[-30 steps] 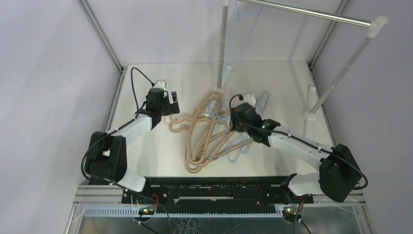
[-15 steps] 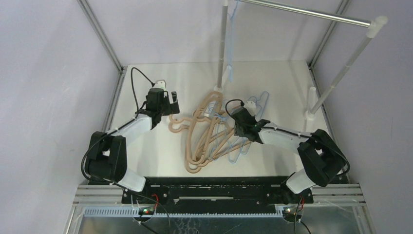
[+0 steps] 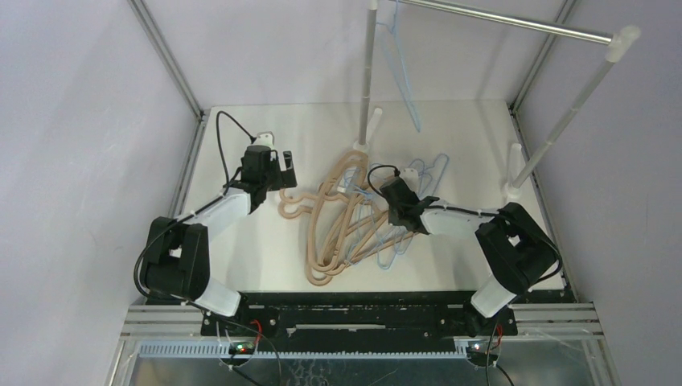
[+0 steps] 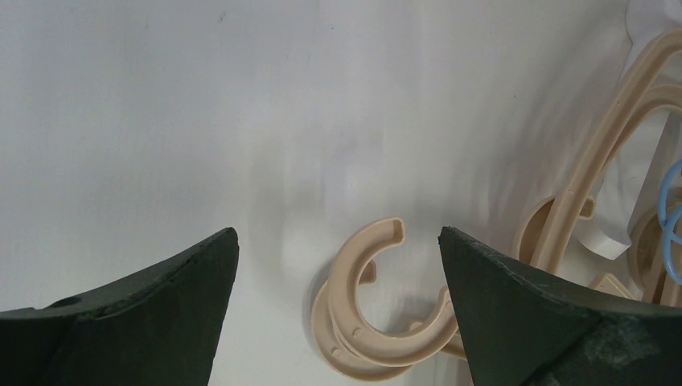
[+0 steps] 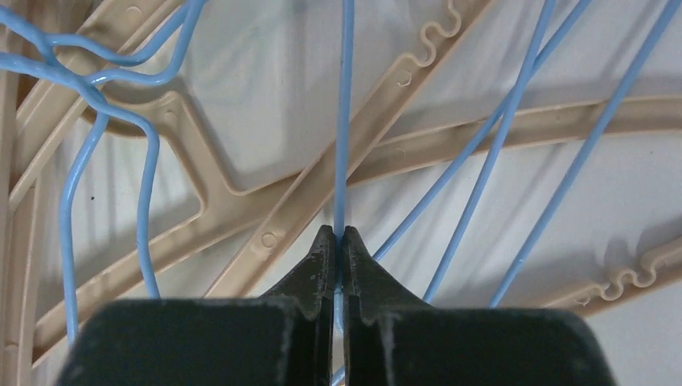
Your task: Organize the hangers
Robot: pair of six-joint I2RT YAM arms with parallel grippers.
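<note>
No legible text, no labels or brands, no numbers or signs

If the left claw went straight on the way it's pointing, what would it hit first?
The left claw stands open with the stacked tan hanger hooks between its fingers, but it would most likely meet the white table just past those first. Depth is hard to judge from the wrist view.

One rail (image 3: 515, 22), one hanging blue hanger (image 3: 418, 126); piled tan hangers (image 4: 378, 358) and blue hangers (image 5: 346, 121), exact numbers unclear.
</note>
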